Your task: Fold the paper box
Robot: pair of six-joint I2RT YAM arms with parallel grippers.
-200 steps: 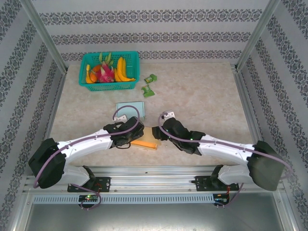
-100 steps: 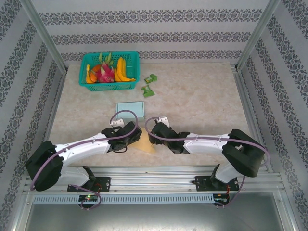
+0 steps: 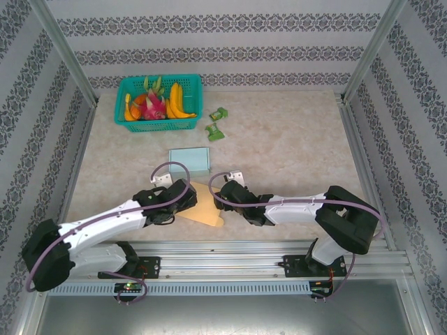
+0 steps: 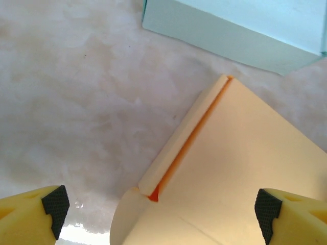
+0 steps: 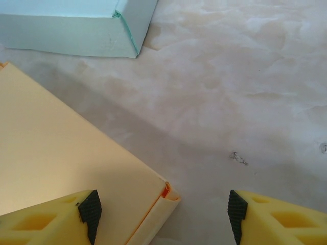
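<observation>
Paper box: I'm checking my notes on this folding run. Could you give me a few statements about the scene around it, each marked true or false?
1. The yellow paper box lies on the table between the two arms' pincers. True.
2. The left pincer is clamped shut on the paper box. False: its fingers stand wide apart, and the right pincer is open too.
3. A light blue box sits just beyond the paper box. True.
4. The green basket is empty. False: it holds bananas and other fruit.
5. The two green packets lie inside the basket. False: they lie on the table to its right.
</observation>
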